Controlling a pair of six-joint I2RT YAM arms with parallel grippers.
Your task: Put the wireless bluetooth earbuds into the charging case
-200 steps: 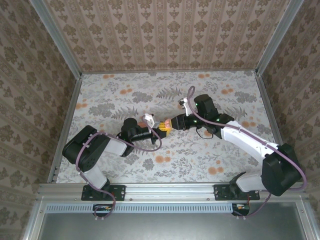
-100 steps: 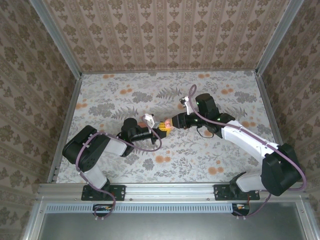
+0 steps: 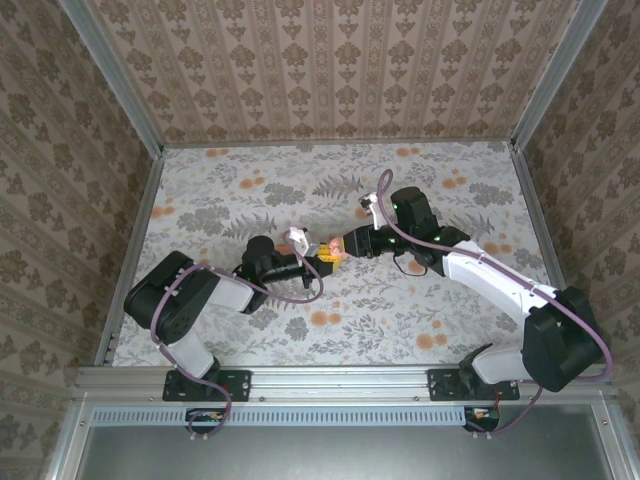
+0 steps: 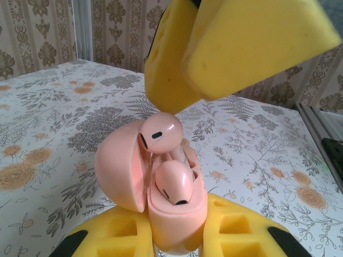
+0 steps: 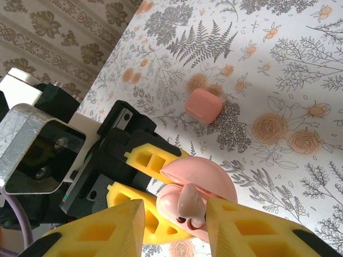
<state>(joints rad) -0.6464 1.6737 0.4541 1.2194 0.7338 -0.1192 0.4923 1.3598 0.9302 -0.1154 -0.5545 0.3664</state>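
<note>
From above, the two arms meet over the middle of the flowered worktop (image 3: 250, 190). The left hand (image 3: 322, 262) is clamped on the charging case (image 3: 333, 250) and lifts it clear of the surface, apparently to steady it as a target. The right hand (image 3: 345, 243) is right at the case from the far side.

From the left wrist, the case sits upright between the left hand's yellow fingers with its lid (image 4: 126, 171) swung open to the side, so both pockets face up. The lower earbud (image 4: 174, 182) lies seated in its pocket. The upper earbud (image 4: 161, 128) stands higher, probably only partly in, with the right hand's fingers just above it.

From the right wrist, that earbud (image 5: 188, 202) stands between the right hand's fingers, which are partly open with a gap on one side. It looks released or loosely guided rather than pinched. A salmon block (image 5: 203, 105) lies apart on the worktop.
</note>
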